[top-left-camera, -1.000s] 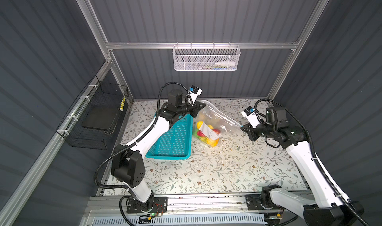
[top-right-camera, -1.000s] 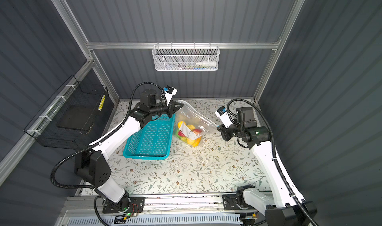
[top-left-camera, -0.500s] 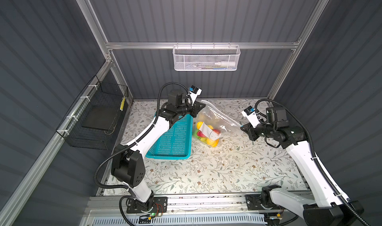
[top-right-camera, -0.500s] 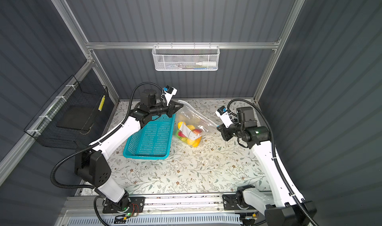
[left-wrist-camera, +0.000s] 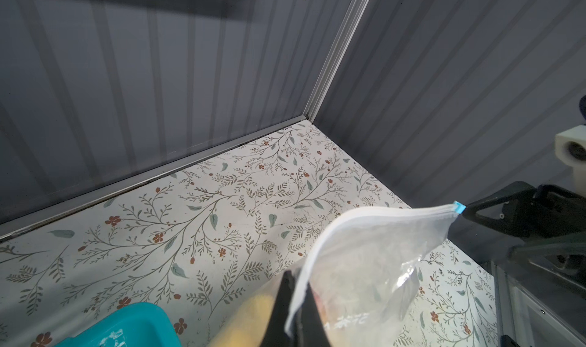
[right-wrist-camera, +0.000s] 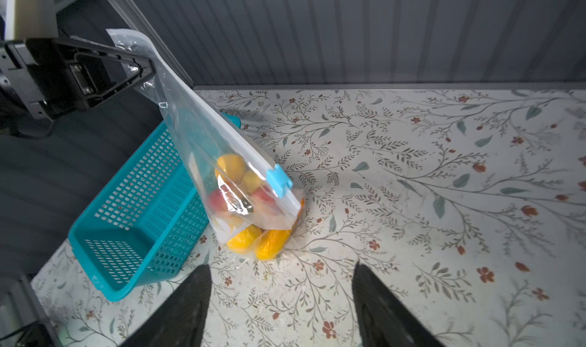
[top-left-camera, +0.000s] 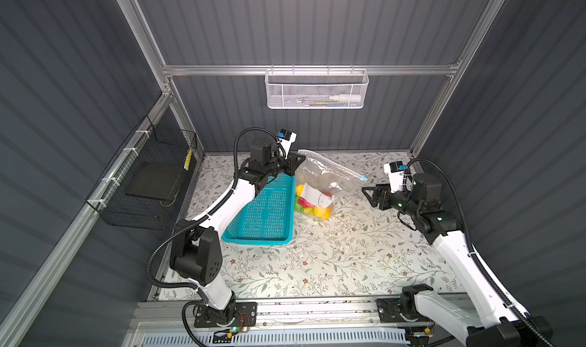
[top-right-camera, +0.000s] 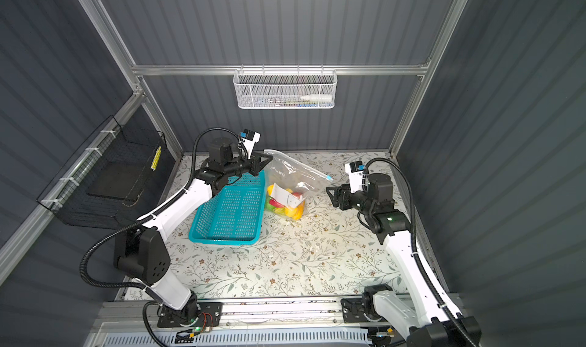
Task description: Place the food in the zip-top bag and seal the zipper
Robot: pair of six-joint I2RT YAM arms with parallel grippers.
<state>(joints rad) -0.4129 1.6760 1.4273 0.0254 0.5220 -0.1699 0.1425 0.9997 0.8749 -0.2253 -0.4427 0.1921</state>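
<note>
Zip-top bag (top-left-camera: 320, 174): clear crinkly plastic. It hangs at a slant from one upper corner, and its bottom rests on the desk (top-left-camera: 333, 256) just beside the basket's long wall that faces the right arm.
Writing: there is white print on the film, with a "C" readable in the right wrist view and the rest too small to read. The dark marks on the white label patch (top-left-camera: 315, 197) cannot be read.
Zipper (right-wrist-camera: 201, 105): a thin whitish strip along the top edge. Its two sides lie flat together over the visible length, with the blue tab (right-wrist-camera: 279, 181) near the end farther from the basket.
Food (right-wrist-camera: 234, 167): glossy round and oblong plastic fruits in yellow, orange, red and green, bunched in the bag's bottom.
Left end effector (top-left-camera: 301, 164): pressed together on the bag's upper corner, above the basket's far end.
Right end effector (top-left-camera: 367, 193): jaws spread wide and holding nothing. It sits apart from the bag, near the blue tab, on the bag's side away from the basket.
Change: a second ago the right jaws were together at the bag's tab end. Now they are parted and clear of it, while the left grip is unchanged.
Basket (top-left-camera: 263, 215): teal perforated plastic, rectangular.
Desk: pale, with a printed floral pattern.
</note>
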